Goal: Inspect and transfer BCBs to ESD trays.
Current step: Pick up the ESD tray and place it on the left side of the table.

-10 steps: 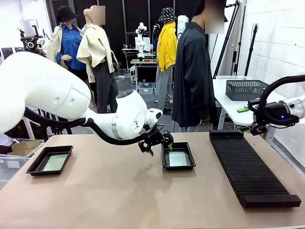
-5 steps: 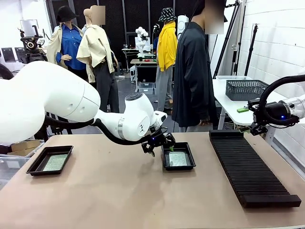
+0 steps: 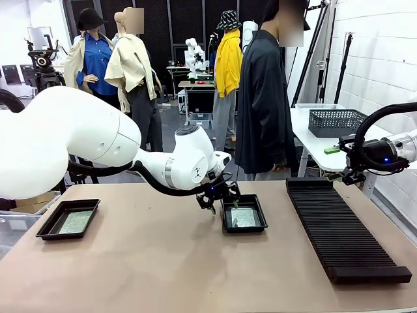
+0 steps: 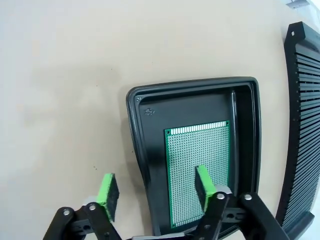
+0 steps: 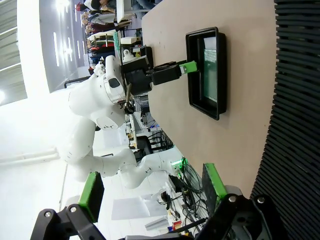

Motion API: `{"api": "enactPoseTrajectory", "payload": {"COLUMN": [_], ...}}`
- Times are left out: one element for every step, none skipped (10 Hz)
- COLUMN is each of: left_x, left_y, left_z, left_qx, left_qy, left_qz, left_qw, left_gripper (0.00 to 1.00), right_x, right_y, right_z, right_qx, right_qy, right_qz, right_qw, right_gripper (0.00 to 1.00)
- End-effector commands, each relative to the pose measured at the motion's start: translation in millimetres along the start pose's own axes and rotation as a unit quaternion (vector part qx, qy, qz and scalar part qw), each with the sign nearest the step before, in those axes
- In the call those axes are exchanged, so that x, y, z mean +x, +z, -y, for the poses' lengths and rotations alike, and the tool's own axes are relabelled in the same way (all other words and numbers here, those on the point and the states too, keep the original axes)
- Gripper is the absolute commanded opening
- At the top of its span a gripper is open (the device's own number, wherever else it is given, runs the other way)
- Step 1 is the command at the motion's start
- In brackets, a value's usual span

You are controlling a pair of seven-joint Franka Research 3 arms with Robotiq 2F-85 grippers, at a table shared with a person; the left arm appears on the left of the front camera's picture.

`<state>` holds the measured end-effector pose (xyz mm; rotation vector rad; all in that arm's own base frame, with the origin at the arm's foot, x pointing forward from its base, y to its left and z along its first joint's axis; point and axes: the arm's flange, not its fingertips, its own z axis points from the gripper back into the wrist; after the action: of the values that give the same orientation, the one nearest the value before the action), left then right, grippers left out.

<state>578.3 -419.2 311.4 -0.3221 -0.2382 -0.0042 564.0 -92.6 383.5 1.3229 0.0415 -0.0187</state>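
A thin green perforated BCB (image 4: pixel 197 172) lies flat on the floor of the middle ESD tray (image 4: pixel 150 130). The left gripper (image 4: pixel 156 192) hangs over that tray's left rim, jaws spread and empty, one pad above the board, the other above bare table (image 3: pixel 163 274). At the table's left edge another ESD tray (image 3: pixel 49 225) holds a second BCB (image 3: pixel 75 222). Off to the right, beyond the ribbed rack (image 3: pixel 342 231), the right gripper (image 5: pixel 150 192) is released, holding nothing.

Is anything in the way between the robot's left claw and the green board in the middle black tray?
Nothing visible is. The left gripper hangs open above the tray's left rim, one of its jaws over the green board, the other over bare table. Only air lies between them.
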Motion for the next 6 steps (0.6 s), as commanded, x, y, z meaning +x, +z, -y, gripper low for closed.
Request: {"api": "enactPoseTrajectory", "payload": {"left_x": [2.3, -0.8, -2.9, -3.1, -4.0, -4.1], "left_y": [-1.0, 0.1, 1.3, 2.7, 3.4, 3.6], "left_z": [3.1, 2.8, 3.2, 3.9, 4.6, 4.4], "left_qx": [0.006, 0.003, 0.002, 0.001, 0.0, 0.002], "left_qy": [0.004, -0.004, -0.01, -0.012, -0.012, -0.013], "left_qz": [-0.003, -0.006, -0.004, -0.012, -0.014, -0.018], "left_qw": [1.0, 1.0, 1.0, 1.0, 1.0, 1.0], "left_gripper": [0.24, 0.04, 0.0, 0.0, 0.0, 0.0], "right_x": [-0.3, -0.3, -0.3, -0.3, -0.3, -0.3], "right_y": [-1.3, -1.3, -1.3, -1.3, -1.3, -1.3], "right_z": [-2.7, -2.7, -2.7, -2.7, -2.7, -2.7], "right_qx": [0.0, 0.0, 0.0, 0.0, 0.0, 0.0], "right_qy": [-0.006, -0.006, -0.006, -0.006, -0.006, -0.006], "right_qz": [-0.001, -0.001, -0.001, -0.001, -0.001, -0.001], "right_qw": [1.0, 1.0, 1.0, 1.0, 1.0, 1.0], "right_gripper": [1.0, 1.0, 1.0, 1.0, 1.0, 1.0]}}
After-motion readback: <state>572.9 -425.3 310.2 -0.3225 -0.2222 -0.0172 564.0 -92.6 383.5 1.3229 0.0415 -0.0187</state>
